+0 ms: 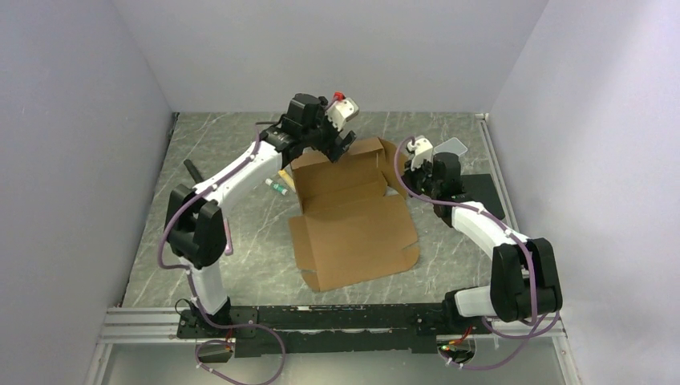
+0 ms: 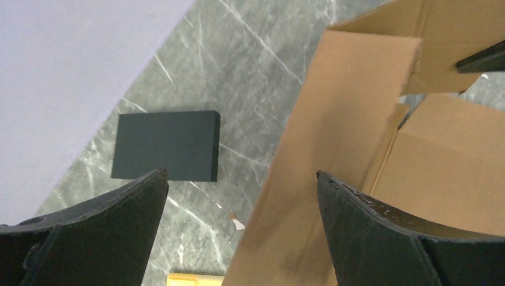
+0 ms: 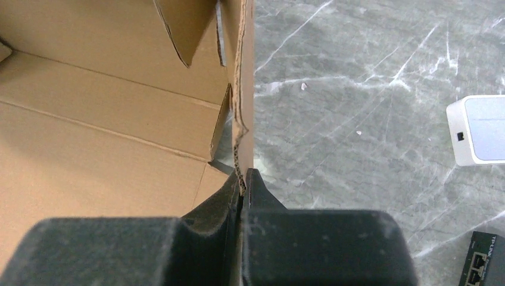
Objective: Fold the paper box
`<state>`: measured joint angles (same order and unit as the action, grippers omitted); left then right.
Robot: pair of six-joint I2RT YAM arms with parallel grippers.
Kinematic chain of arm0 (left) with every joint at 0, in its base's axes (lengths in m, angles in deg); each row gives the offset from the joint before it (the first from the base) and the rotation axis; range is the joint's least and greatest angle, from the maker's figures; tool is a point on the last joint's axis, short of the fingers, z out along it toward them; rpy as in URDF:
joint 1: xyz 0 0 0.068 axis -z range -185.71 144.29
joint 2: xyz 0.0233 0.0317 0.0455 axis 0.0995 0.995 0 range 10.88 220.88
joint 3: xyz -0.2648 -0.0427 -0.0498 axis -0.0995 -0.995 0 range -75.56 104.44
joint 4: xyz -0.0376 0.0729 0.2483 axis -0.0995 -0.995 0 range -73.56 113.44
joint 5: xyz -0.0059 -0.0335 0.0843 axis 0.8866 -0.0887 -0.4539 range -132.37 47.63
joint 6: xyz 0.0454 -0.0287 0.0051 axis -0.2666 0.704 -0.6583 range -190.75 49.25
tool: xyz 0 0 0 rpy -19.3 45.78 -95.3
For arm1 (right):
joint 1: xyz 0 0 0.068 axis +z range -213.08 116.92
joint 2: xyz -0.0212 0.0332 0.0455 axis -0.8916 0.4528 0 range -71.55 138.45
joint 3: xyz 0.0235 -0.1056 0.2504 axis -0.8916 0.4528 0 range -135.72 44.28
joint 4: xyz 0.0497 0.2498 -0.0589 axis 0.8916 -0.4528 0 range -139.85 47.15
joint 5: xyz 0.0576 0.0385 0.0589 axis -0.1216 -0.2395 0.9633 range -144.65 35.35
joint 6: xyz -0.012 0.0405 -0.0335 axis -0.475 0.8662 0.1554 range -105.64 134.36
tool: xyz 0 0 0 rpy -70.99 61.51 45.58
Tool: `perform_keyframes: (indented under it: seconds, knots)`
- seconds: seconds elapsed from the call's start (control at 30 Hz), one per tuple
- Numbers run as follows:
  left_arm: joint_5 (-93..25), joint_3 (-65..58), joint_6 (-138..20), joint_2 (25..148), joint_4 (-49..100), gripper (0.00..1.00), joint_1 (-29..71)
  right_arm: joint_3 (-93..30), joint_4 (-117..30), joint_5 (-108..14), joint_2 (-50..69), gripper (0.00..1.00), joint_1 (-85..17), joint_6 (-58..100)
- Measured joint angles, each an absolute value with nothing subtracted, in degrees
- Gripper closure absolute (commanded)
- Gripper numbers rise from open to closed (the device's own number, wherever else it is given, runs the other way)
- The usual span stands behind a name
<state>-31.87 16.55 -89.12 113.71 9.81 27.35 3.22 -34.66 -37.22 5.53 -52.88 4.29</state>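
The paper box (image 1: 353,220) is a brown cardboard die-cut lying partly folded at the middle of the table, its far and right walls raised. My left gripper (image 1: 341,144) hovers over the middle of the box's far wall. In the left wrist view the left gripper (image 2: 241,176) is open and wide, and a raised flap of the box (image 2: 345,119) shows in the gap, nearer the right finger. My right gripper (image 1: 413,164) is at the box's right wall. In the right wrist view the right gripper (image 3: 243,182) is shut on the thin top edge of that wall of the box (image 3: 107,137).
A flat black slab (image 1: 483,192) lies by the right wall; the dark block in the left wrist view is another thing, beyond the box's far wall. A whitish square container (image 3: 479,128) sits right of the box, and a black network device (image 3: 485,256) lies nearer. A small bottle (image 1: 277,188) and a yellow item (image 2: 193,279) lie left of the box.
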Motion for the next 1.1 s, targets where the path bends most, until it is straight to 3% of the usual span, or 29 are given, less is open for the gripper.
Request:
perform_keyframes:
  seconds: [0.2, 0.77, 0.9, 1.1]
  knots:
    - [-27.6, 21.2, -89.0, 119.4, 6.4, 0.03, 25.0, 3.8, -34.1, -38.8, 5.5, 1.0, -52.1, 4.3]
    - [-24.3, 18.2, -85.6, 119.1, 9.6, 0.06, 23.8, 3.3, -36.0, -38.7, 5.6, 1.0, -48.8, 5.4]
    - [-23.3, 17.8, -84.4, 118.9, 9.6, 0.07, 23.2, 3.3, -36.8, -37.8, 5.2, 0.92, -47.8, 4.7]
    - [-22.2, 17.3, -83.3, 118.6, 9.7, 0.08, 23.0, 3.0, -38.1, -35.7, 5.1, 0.7, -46.6, 3.7]
